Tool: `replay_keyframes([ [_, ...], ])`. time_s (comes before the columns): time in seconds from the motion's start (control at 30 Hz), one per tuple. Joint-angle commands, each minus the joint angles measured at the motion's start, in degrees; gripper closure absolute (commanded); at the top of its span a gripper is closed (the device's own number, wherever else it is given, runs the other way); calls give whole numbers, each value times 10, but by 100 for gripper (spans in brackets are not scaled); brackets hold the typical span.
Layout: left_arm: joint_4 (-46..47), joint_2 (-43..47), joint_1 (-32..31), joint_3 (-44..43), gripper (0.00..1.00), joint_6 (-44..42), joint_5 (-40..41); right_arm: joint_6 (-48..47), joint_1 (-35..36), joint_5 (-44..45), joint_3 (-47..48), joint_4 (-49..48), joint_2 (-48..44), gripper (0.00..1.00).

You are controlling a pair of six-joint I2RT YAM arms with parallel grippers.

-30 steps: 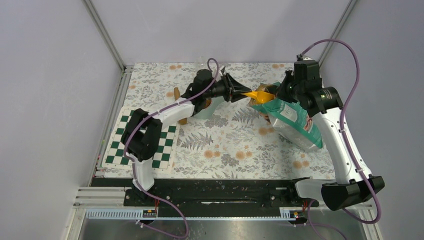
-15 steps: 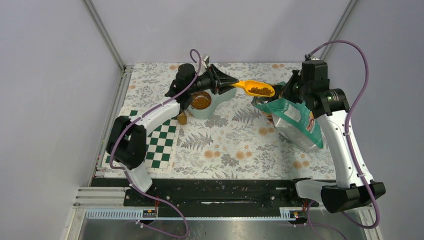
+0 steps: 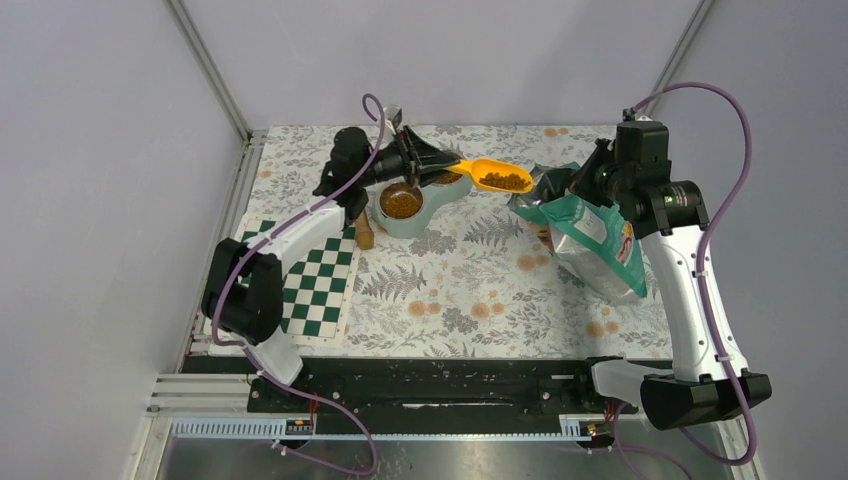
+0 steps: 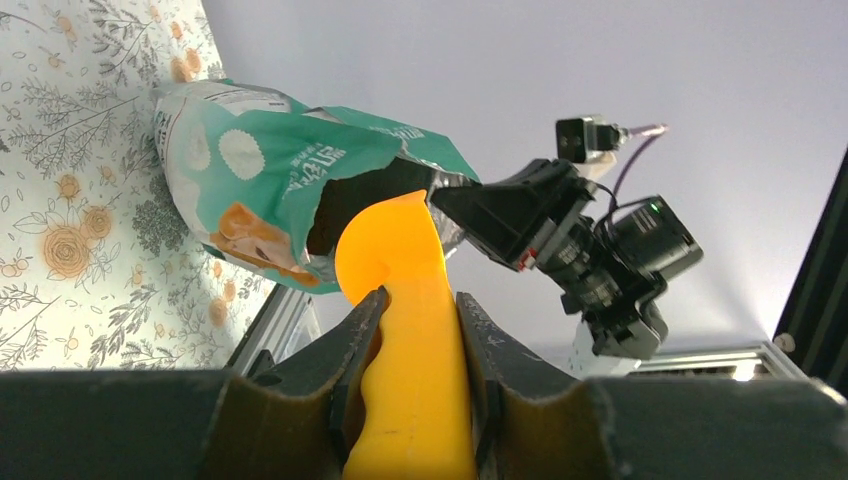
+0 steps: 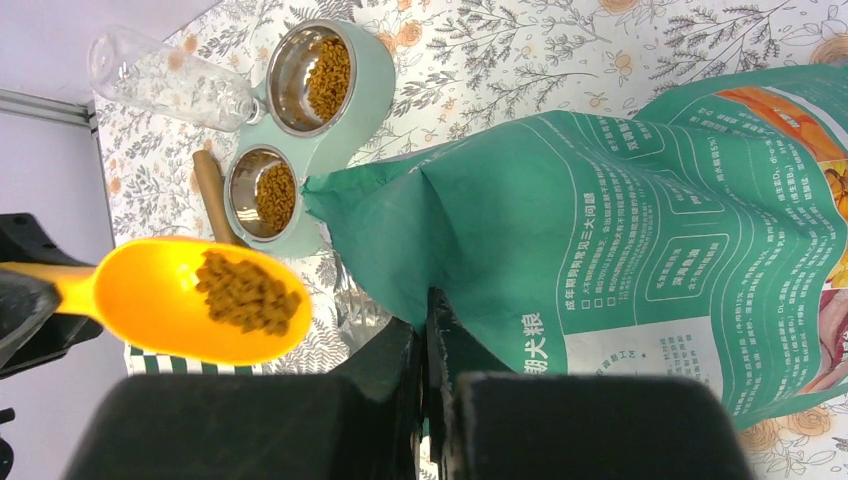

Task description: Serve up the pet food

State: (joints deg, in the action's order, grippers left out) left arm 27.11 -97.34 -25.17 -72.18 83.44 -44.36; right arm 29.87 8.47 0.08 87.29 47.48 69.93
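2 steel bowls [image 5: 290,62], 1 orange scoop [image 5: 145,298], 1 teal bag [image 5: 620,250], 1 clear bottle [image 5: 165,80], 1 checkered mat [image 3: 322,300]

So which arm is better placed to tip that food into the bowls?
Left. The left tool grips the orange scoop, which is loaded with kibble and hangs just beside the twin bowls. The right tool is busy pinching the bag.

— Where is the scoop [image 3: 497,177]?
— Held up between the feeder [image 3: 418,222] on its left and the bag [image 3: 590,235] on its right, pet food [image 3: 505,181] in it.
— And the feeder?
— At the back, pet food in both bowls, the board [image 3: 325,290] nearer and left
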Motion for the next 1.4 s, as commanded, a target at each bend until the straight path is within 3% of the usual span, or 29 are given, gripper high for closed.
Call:
replay_keyframes([
  [0.0, 97, 55, 29, 23, 100, -3, -63, 13, -6, -25, 37, -55, -30, 100],
  [0.23, 105, 104, 93, 84, 100, -21, -79, 13, -10, -26, 34, -54, -30, 100],
  [0.6, -34, 167, 236, 186, 100, -124, -8, 11, -10, -25, 32, -55, -29, 100],
  [0.73, -129, 184, 268, 191, 100, -196, 47, 10, -10, -24, 33, -55, -29, 100],
  [1.1, -186, 192, 267, 204, 100, -292, 179, 10, -10, -24, 33, -55, -29, 100],
  [1.37, -282, 191, 205, 139, 100, -418, 281, 10, -10, -22, 31, -55, -29, 100],
])
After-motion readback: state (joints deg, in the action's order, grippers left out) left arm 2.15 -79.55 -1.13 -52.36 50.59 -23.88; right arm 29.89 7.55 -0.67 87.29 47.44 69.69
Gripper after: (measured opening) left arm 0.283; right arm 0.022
